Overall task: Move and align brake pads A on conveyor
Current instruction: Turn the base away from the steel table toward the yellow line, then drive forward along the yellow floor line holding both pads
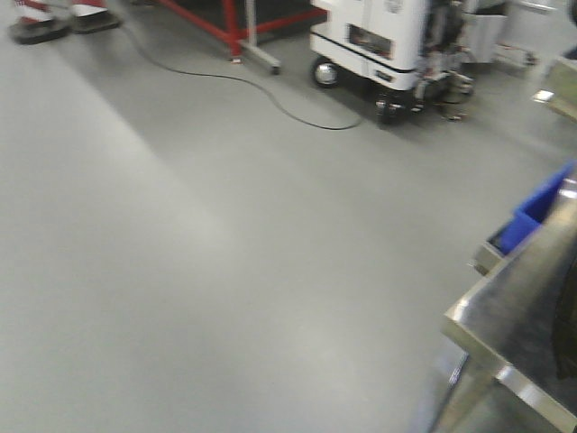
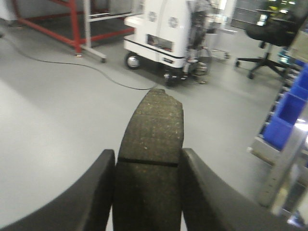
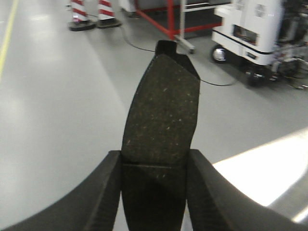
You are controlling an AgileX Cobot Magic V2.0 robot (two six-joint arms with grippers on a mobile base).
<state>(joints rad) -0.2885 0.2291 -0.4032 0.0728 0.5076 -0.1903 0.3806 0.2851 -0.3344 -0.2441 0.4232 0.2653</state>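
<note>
In the left wrist view a dark grey brake pad [image 2: 153, 130] with a centre groove sticks out forward from my left gripper [image 2: 148, 161], which is shut on its sides. My right gripper [image 3: 155, 161] is likewise shut on a second brake pad [image 3: 162, 108], held out above the grey floor. Both pads hang in the air over the floor. The conveyor is out of view. Neither gripper shows in the exterior view.
A shiny steel table corner [image 1: 514, 334] juts in at the right, with blue bins [image 1: 541, 212] behind it. A white wheeled cart [image 1: 379, 45], a red frame [image 1: 234, 27], a floor cable [image 1: 270, 90], striped cones [image 3: 89, 12] and an office chair [image 2: 269, 38] stand farther off.
</note>
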